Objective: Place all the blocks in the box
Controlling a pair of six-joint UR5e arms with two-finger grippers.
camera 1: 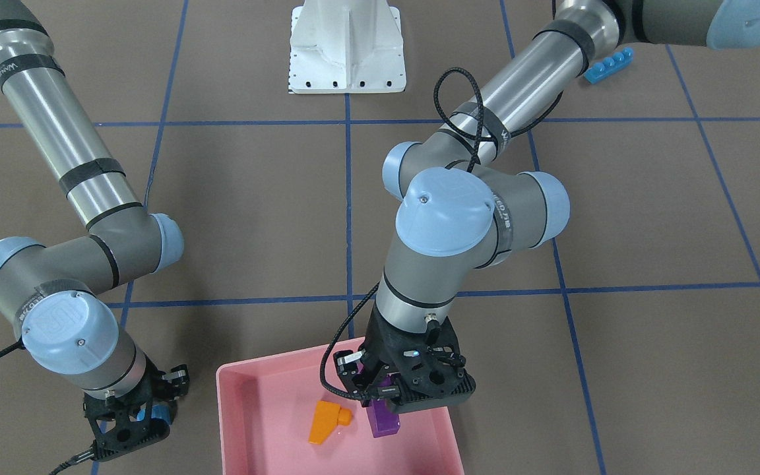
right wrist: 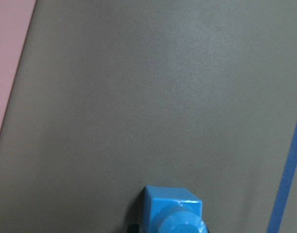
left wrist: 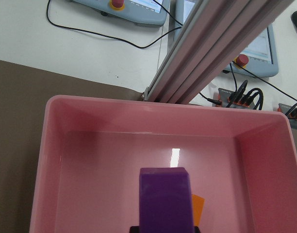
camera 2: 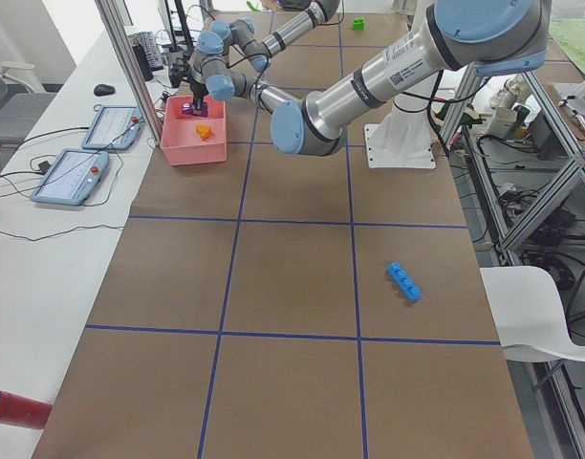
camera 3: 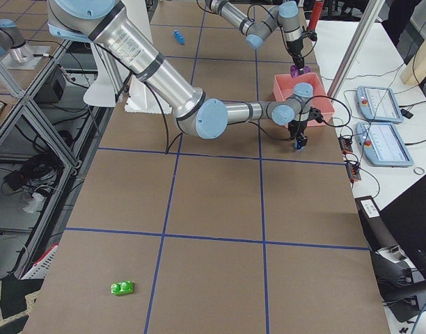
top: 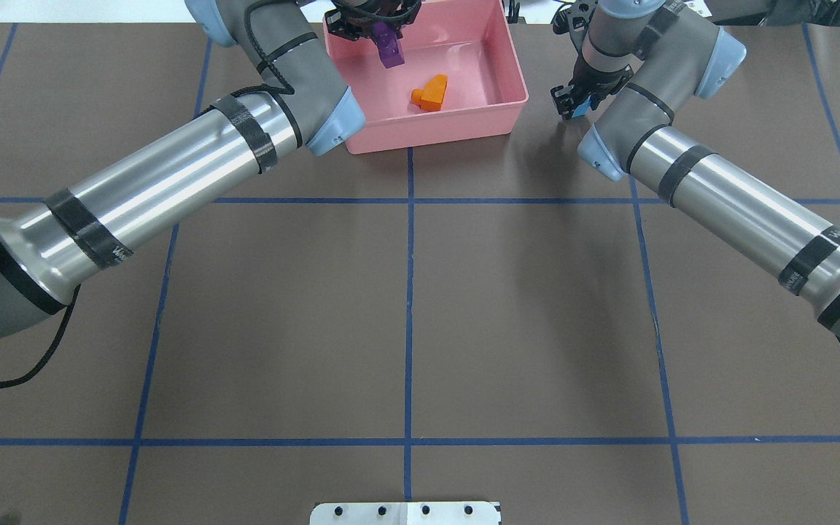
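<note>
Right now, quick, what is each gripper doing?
Left gripper: closed on the purple brick, over the pink box.
Right gripper: closing on the small blue cube.

A shallow pink square box (top: 434, 133) sits on the table, with an orange sloped brick (top: 431, 92) lying on its floor. A purple brick (top: 389, 49) hangs over the box, pinched in the left gripper (top: 385, 36). A small light-blue cube (right wrist: 173, 211), with the right gripper (top: 572, 102) closing on it, is just beside the box. A long light-blue bar (camera 2: 404, 282) lies on the table, well apart.
</note>
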